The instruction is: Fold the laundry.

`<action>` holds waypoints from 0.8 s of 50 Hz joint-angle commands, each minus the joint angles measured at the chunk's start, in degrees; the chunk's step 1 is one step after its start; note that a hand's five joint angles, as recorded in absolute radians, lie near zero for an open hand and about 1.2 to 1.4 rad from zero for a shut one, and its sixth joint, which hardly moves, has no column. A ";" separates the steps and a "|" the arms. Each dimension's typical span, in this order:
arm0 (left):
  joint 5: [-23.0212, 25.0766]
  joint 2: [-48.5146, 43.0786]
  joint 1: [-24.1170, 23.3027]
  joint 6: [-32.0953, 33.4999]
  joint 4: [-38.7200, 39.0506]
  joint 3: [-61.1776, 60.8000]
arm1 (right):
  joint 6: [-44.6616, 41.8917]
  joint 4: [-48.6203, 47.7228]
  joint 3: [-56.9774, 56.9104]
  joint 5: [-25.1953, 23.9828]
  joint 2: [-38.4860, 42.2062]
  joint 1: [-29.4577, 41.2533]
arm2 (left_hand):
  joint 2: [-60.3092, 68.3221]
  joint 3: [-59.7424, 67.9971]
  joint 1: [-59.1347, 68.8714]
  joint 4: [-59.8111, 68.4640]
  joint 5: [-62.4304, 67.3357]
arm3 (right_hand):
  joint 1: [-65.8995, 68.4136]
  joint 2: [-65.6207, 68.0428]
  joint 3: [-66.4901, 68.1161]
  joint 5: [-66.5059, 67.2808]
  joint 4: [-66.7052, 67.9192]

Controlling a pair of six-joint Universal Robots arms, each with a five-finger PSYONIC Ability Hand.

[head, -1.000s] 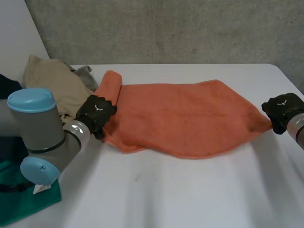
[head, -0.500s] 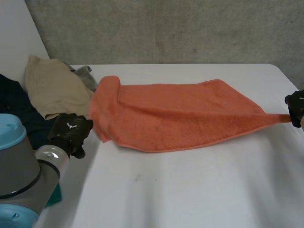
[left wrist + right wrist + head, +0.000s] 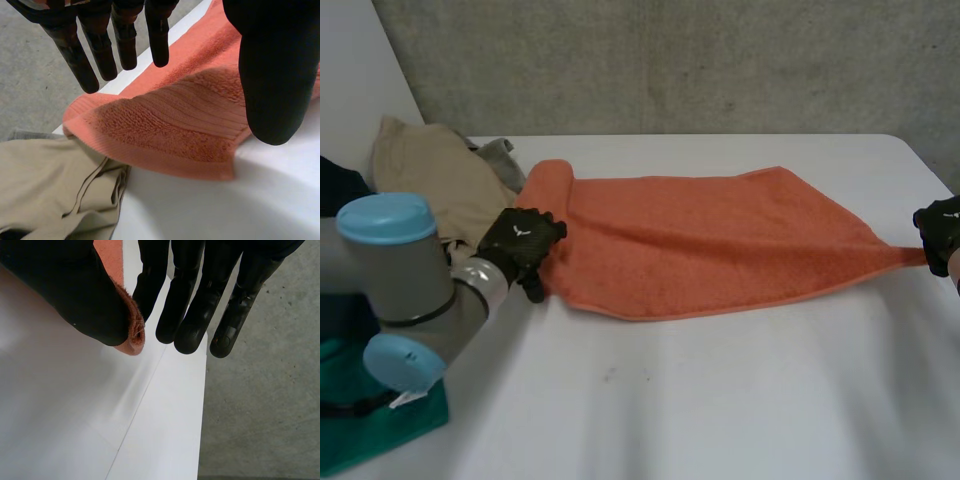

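One orange towel is counted, lying on one white table. Three other pieces of laundry are counted in a heap at the table's ten o'clock corner: one beige garment, one grey cloth at two o'clock of the beige one, and one dark garment at nine o'clock of it. One green thing, of a kind that cannot be told, is counted at seven o'clock. Two black hands are counted: the left hand at the towel's nine o'clock end and the right hand at its three o'clock end. On the left arm, two light-blue caps are counted.
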 commanded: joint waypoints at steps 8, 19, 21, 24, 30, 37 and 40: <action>-0.36 -8.99 -1.30 0.14 -4.90 11.78 | -0.11 0.06 0.39 -0.01 -0.04 0.02 | 12.37 12.33 11.73 12.56 12.78 | 23.35 12.88 12.13 13.33 33.87; -1.94 0.91 -1.57 -0.30 -3.33 2.67 | -0.20 -0.03 -0.13 -0.01 0.23 -0.07 | 12.05 12.01 11.41 12.23 12.46 | 23.35 12.88 12.13 13.33 33.87; -2.56 3.83 -1.13 -0.22 -1.14 -0.24 | -0.20 -0.03 -0.13 -0.01 0.23 -0.07 | 12.22 12.18 11.58 12.40 12.63 | 23.35 12.88 12.13 13.33 33.87; -4.22 7.18 0.36 0.22 1.86 -5.17 | -0.20 -0.03 -0.05 -0.01 0.23 -0.16 | 15.73 15.68 15.08 15.91 16.14 | 23.35 12.88 12.13 13.33 33.87; -7.74 9.21 0.19 0.75 1.34 -12.20 | -0.20 -0.03 0.04 -0.01 0.14 0.02 | 28.69 28.65 28.05 28.87 29.10 | 23.35 12.88 12.13 13.33 33.87; -7.39 7.45 -1.30 0.40 0.72 -10.99 | -0.20 -0.03 0.31 -0.01 0.14 0.02 | 17.11 17.07 16.47 17.29 17.52 | 23.35 12.88 12.13 13.33 33.87; -7.39 4.47 -1.57 0.31 0.72 -7.30 | -0.20 -0.03 0.39 -0.01 0.14 0.02 | 11.23 11.19 10.59 11.42 11.64 | 23.35 12.88 12.13 13.33 33.87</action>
